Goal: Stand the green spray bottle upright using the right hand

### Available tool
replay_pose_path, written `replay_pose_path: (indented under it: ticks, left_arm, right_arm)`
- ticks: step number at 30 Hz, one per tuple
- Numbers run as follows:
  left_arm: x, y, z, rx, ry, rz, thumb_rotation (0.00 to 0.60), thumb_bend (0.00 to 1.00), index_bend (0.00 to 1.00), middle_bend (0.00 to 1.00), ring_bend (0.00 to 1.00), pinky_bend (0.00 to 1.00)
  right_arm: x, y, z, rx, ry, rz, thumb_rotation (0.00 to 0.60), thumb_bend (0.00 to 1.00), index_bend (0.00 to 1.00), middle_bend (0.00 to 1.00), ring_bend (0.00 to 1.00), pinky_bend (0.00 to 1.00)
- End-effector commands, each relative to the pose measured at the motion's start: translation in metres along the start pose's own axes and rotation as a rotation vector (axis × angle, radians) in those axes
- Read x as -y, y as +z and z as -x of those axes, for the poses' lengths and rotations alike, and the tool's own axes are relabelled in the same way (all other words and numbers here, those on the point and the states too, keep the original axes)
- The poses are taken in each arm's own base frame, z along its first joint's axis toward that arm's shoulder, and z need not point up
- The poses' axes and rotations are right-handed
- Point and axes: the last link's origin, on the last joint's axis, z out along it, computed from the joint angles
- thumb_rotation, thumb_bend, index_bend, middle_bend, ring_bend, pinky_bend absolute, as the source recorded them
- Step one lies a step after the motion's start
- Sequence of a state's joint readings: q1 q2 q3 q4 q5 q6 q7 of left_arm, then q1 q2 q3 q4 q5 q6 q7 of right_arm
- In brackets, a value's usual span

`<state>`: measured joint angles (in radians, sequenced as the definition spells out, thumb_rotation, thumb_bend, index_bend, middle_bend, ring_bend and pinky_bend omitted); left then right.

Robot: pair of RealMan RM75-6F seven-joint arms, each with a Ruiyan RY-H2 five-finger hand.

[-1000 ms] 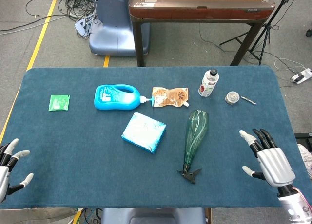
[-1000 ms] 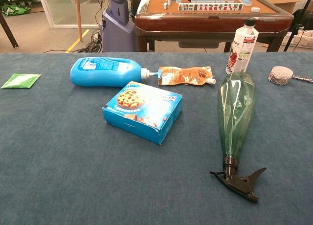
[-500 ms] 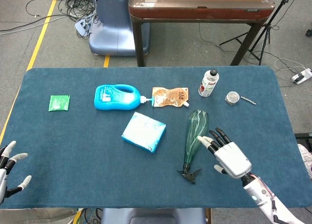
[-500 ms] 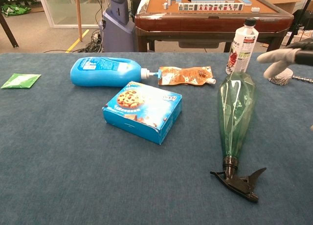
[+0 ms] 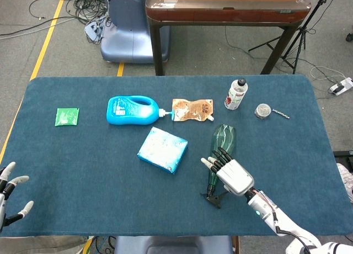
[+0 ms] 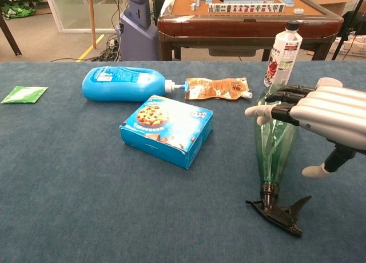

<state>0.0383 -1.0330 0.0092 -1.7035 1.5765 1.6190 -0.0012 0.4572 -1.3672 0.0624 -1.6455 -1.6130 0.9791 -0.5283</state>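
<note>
A lab: floor cables [image 5: 47, 11], tripod [image 5: 292, 38], yellow floor tape [image 5: 47, 38].

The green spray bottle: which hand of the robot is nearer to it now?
The right hand. It hovers open directly over the lying green spray bottle, above its narrow lower part. The left hand is far away at the table's near left corner.

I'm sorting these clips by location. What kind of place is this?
Probably an indoor robot lab or test room: loose cables on a bare floor, a tripod, and a mahjong table behind the blue-covered table.
</note>
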Motion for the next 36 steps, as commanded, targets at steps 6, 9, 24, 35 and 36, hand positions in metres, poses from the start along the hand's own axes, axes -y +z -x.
replay_pose_path:
  ticks: [6, 9, 24, 35, 36]
  left_arm:
    - [0.004, -0.003, 0.000, 0.000, -0.001, -0.013, 0.600, 0.26, 0.30, 0.05, 0.05, 0.03]
    - [0.005, -0.004, 0.000, 0.000, -0.001, -0.022, 0.600, 0.26, 0.30, 0.05, 0.05, 0.03]
    - [0.009, -0.004, 0.001, 0.001, -0.003, -0.029, 0.600, 0.26, 0.30, 0.05, 0.05, 0.03]
    - [0.013, -0.002, 0.002, 0.002, -0.008, -0.031, 0.600, 0.26, 0.30, 0.05, 0.05, 0.03]
    - [0.013, -0.002, 0.002, 0.003, -0.009, -0.031, 0.600, 0.25, 0.30, 0.05, 0.05, 0.03]
  right_arm:
    - [0.004, 0.021, 0.011, 0.009, -0.081, -0.044, 0.600, 0.00, 0.08, 0.21, 0.04, 0.04]
    - [0.003, 0.024, 0.012, 0.015, -0.093, -0.051, 0.600, 0.00, 0.08, 0.21, 0.04, 0.04]
    - [0.003, 0.049, 0.025, 0.079, -0.196, -0.052, 0.600, 0.00, 0.08, 0.21, 0.04, 0.04]
    - [-0.002, 0.072, 0.016, 0.158, -0.159, 0.103, 0.600, 0.00, 0.18, 0.36, 0.14, 0.04]
    - [-0.003, 0.074, 0.016, 0.162, -0.157, 0.112, 0.600, 0.00, 0.18, 0.38, 0.15, 0.04]
